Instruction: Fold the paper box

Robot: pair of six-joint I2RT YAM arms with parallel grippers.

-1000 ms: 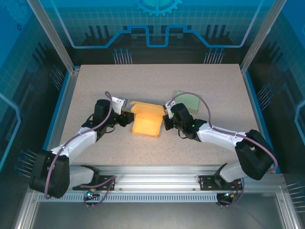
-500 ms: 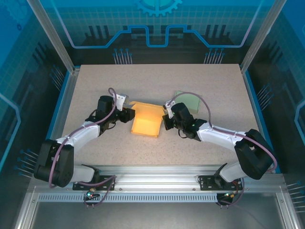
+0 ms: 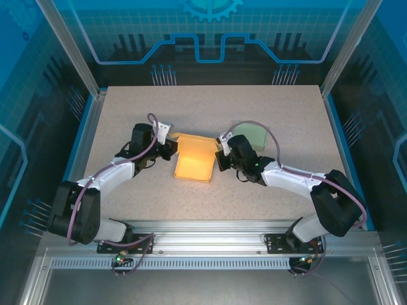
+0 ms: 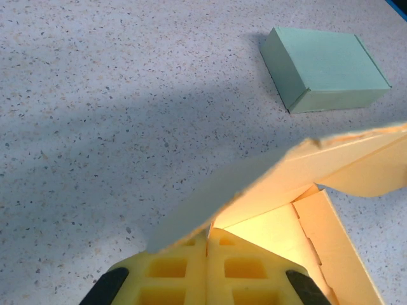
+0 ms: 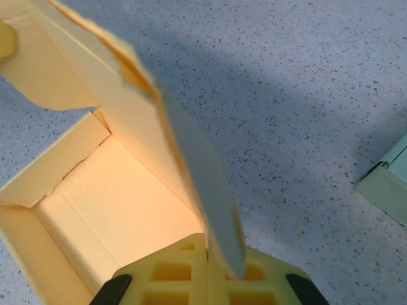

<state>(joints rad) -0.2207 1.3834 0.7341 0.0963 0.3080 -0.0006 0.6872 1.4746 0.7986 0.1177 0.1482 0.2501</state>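
The paper box (image 3: pixel 194 162) is a yellow-orange open tray in the middle of the table, its lid flap raised at the far end. My left gripper (image 3: pixel 170 151) is at the box's far left corner, shut on the edge of a side flap. In the left wrist view the yellow fingertips (image 4: pixel 172 270) pinch that thin flap (image 4: pixel 254 184), which rises away from them. My right gripper (image 3: pixel 220 160) is at the box's right side. In the right wrist view it (image 5: pixel 206 244) is shut on the right edge flap of the raised lid, with the box's inside (image 5: pixel 108 190) to the left.
A small pale green closed box (image 3: pixel 251 135) lies just behind the right gripper, also seen as the green box (image 4: pixel 324 67) in the left wrist view. The speckled tabletop (image 3: pixel 210 108) is bounded by aluminium frame posts and blue side walls.
My left gripper has moved slightly towards the back at the box's far left corner and closed on the flap there. The right gripper has kept its grip on the lid's right edge flap.
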